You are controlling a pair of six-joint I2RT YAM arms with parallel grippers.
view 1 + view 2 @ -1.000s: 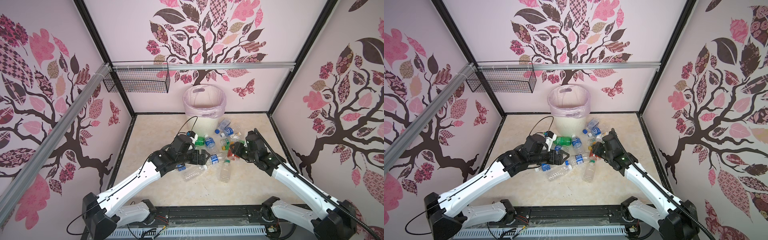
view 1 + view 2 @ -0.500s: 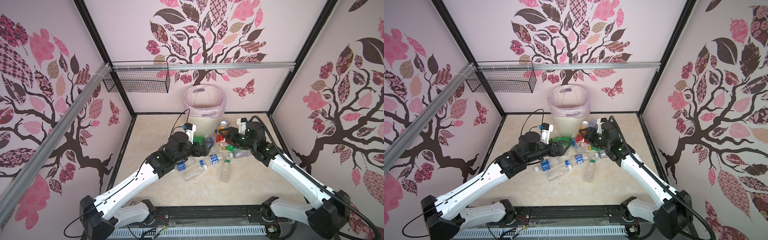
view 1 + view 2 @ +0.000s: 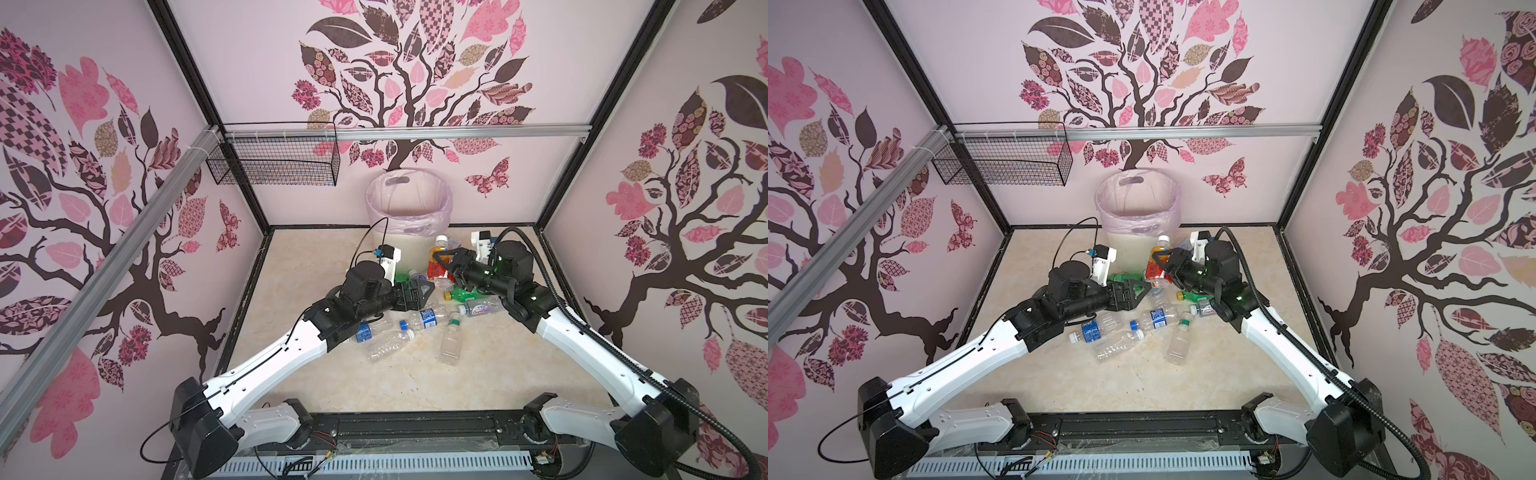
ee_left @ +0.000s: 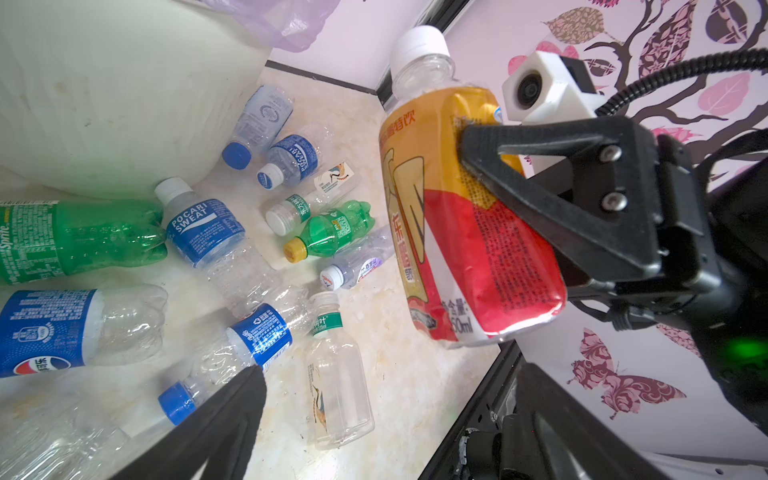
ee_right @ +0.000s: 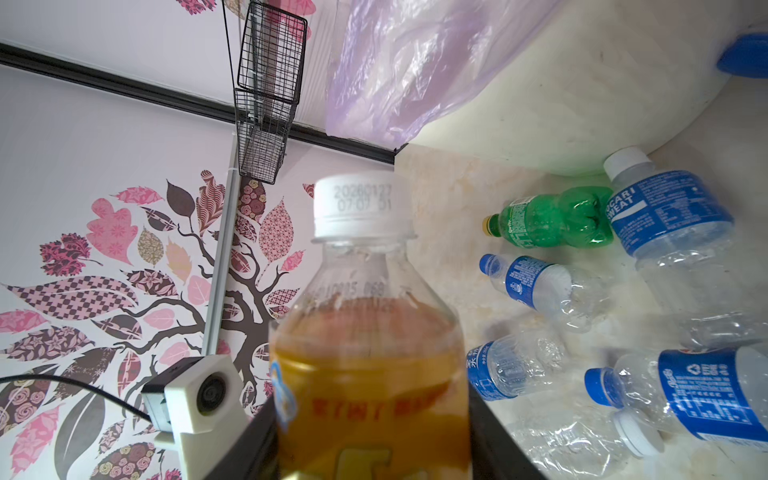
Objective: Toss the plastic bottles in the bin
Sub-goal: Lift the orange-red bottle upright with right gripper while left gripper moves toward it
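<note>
Rear centre, against the back wall: the bin, with the wire basket hung up on the wall to its left. The bottle pile lies on the floor before the bin and to its right. The raised bottle stands upright above the pile in the right gripper, beside the bin's wall; the left gripper hangs over the pile's left edge.

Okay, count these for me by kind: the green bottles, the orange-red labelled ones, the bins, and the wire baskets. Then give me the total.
green bottles: 2
orange-red labelled bottle: 1
bin: 1
wire basket: 1
total: 5
</note>
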